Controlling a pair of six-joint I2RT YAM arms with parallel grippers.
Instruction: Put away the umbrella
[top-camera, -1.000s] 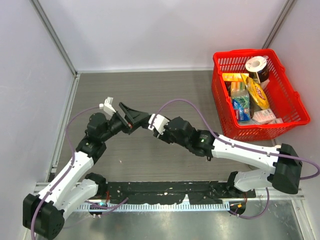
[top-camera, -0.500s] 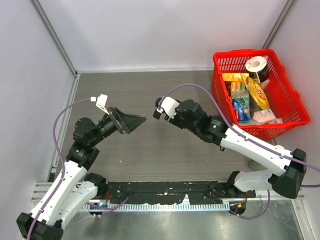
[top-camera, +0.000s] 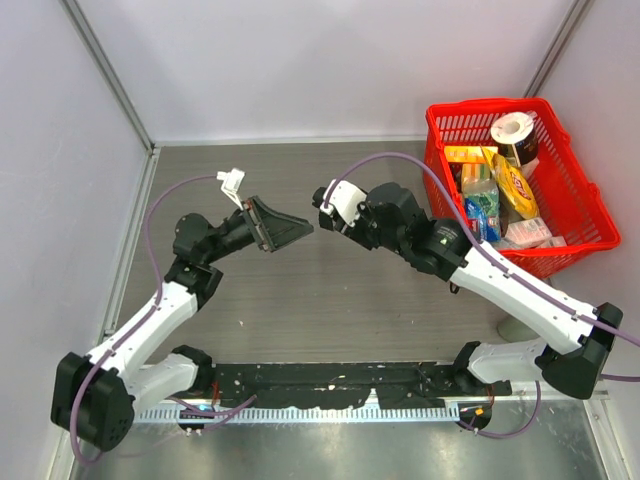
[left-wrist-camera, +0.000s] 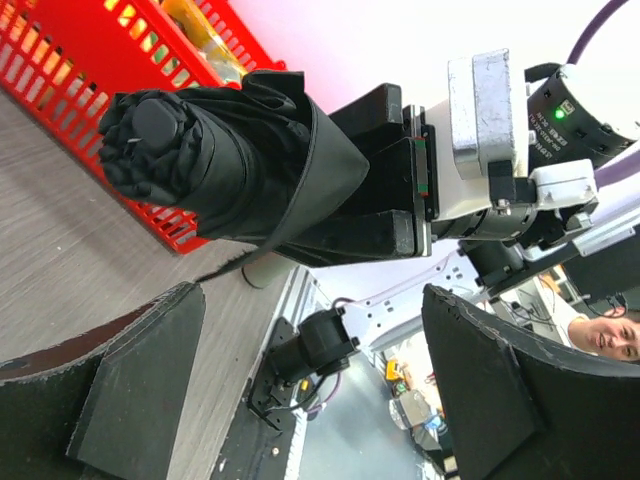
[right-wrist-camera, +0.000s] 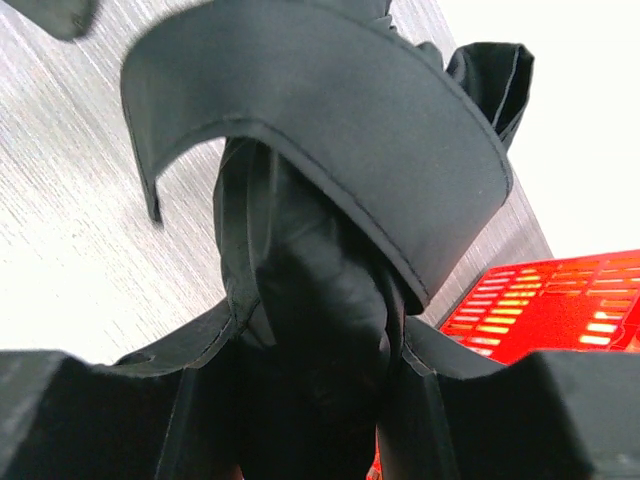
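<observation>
Currently right claw clenched on folded black umbrella, strap looped over its canopy, held above tabletop, umbrella end facing left claw, left claw spread wide, not touching it, red basket beyond

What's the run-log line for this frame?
right gripper: shut on black folded fabric umbrella | left gripper: open, facing its end, not touching | red plastic basket: umbrella outside it
</observation>
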